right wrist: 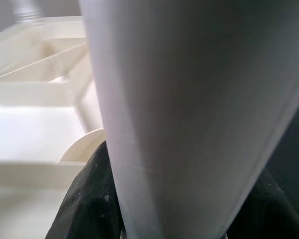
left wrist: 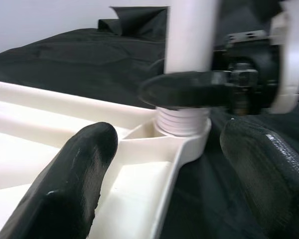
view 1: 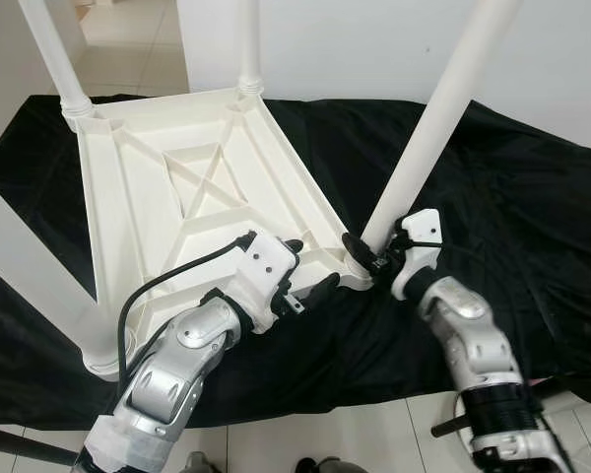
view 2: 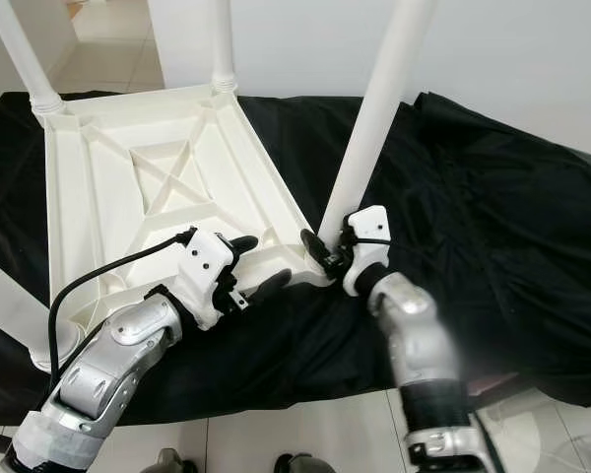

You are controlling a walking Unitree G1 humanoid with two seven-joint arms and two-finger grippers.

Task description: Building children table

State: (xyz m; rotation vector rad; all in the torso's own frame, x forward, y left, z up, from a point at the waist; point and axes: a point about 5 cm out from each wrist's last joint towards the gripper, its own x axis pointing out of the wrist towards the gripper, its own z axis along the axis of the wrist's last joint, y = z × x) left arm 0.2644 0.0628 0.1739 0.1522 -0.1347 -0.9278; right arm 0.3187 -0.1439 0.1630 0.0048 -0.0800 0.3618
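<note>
Clamped around the base of the near right leg (view 1: pixel 435 128), the right gripper (view 1: pixel 366 258) is pinching the white tube just above its threaded collar, while the left gripper (view 1: pixel 308 274) is hovering with its fingers (left wrist: pixel 72 174) spread apart, straddling the rim of the tabletop (view 1: pixel 192 202) just beside that same corner socket (left wrist: pixel 182 130). Everything is best placed from that socket: the upturned tabletop is lying on the black cloth (view 1: pixel 512 217) with the socket at its near right corner, and the other legs are standing at the corners farther from it.

Judging from this, the leg is being screwed home. Doing it well probably means keeping the tube upright over the socket so the threads are not crossing, and letting the left gripper brace the rim against twisting.

All the table parts are looking like smooth, glossy moulded plastic: a ribbed underside with a crossed brace, round tapering legs, ridged collars. That gloss is likely making the leg slippery, and the cloth is lying creased and soft.
</note>
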